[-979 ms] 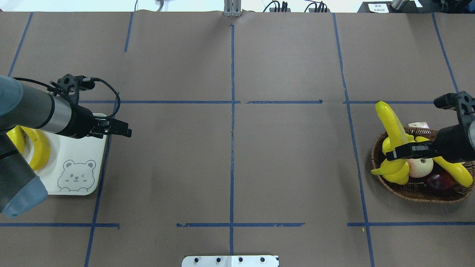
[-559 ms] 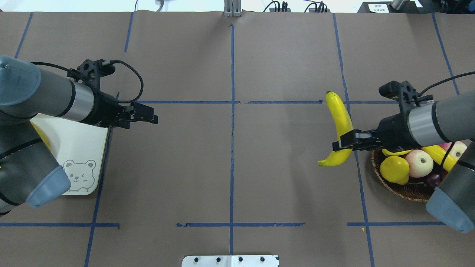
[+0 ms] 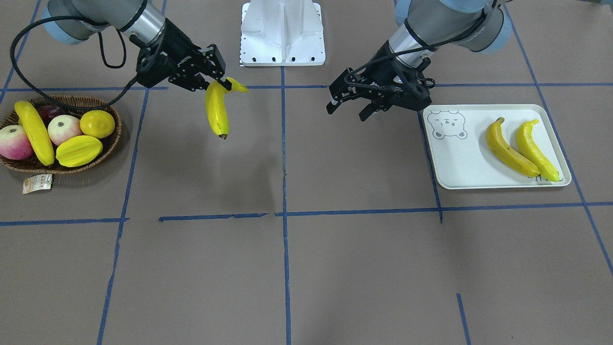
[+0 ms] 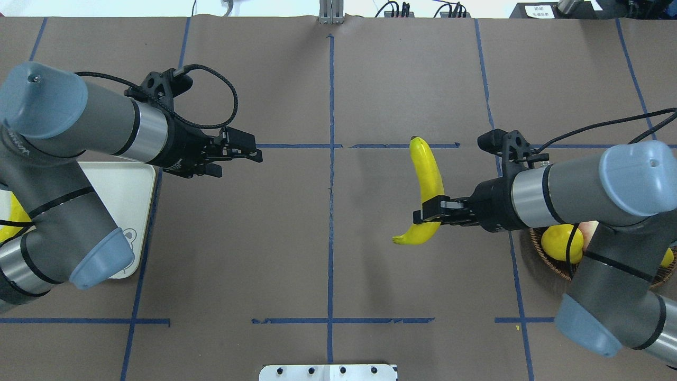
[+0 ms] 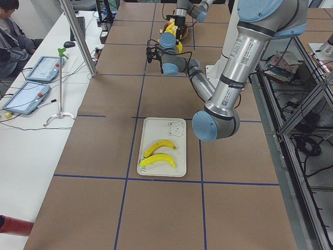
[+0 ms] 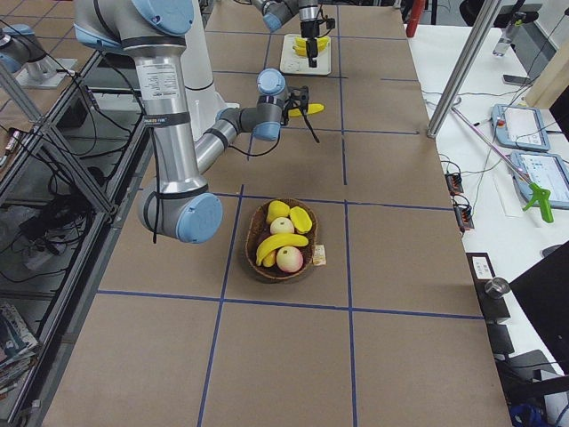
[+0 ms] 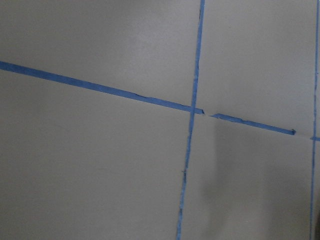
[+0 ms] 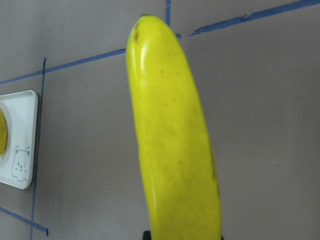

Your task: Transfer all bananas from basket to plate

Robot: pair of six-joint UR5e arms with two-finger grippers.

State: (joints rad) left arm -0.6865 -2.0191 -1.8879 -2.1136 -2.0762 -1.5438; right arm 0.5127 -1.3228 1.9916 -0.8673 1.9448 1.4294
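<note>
My right gripper (image 4: 429, 207) is shut on a long yellow banana (image 4: 427, 177) and holds it in the air right of the table's middle; it also shows in the front view (image 3: 217, 112) and fills the right wrist view (image 8: 175, 150). My left gripper (image 4: 256, 151) is open and empty, left of the middle, just off the plate (image 3: 471, 165). Two bananas (image 3: 510, 148) lie side by side on the plate. One banana (image 3: 34, 132) lies in the wicker basket (image 3: 111, 143).
The basket also holds a starfruit (image 3: 79, 150), a lemon (image 3: 97, 123), two apples (image 3: 63, 129) and a dark fruit. Its paper tag (image 3: 37, 183) lies on the table beside it. The robot's base plate (image 3: 282, 33) stands at the near middle edge.
My right gripper has lifted the banana out of the basket and carried it left toward the table's middle. My left arm has swung right, away from the plate, toward the middle.
</note>
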